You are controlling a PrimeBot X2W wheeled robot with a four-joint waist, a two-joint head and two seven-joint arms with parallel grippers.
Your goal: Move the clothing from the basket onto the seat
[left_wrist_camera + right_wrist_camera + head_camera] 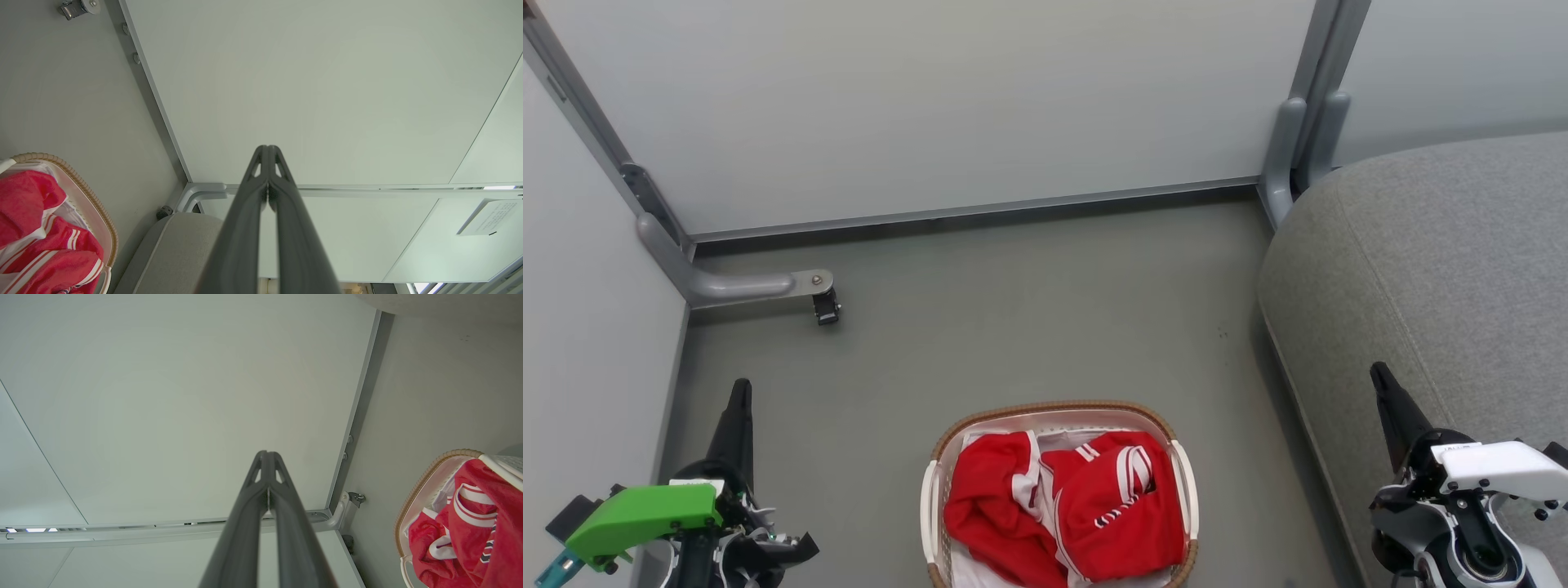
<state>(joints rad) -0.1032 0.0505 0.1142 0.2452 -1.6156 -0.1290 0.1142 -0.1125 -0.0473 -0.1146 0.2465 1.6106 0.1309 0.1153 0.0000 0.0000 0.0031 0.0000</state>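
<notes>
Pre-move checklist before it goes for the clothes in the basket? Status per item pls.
1. Clothing in the basket: both red pieces inside, ok.
2. Left gripper ready to grasp: shut, empty, apart from the clothing, not ok.
3. Right gripper ready to grasp: shut, empty, apart from the clothing, not ok.
4. Seat at the robot's right beside the basket, visible part bare: ok.
5. Garments separable: they touch; tangled or not, cannot tell.
6. White liner staying down during a grab: cannot tell.
</notes>
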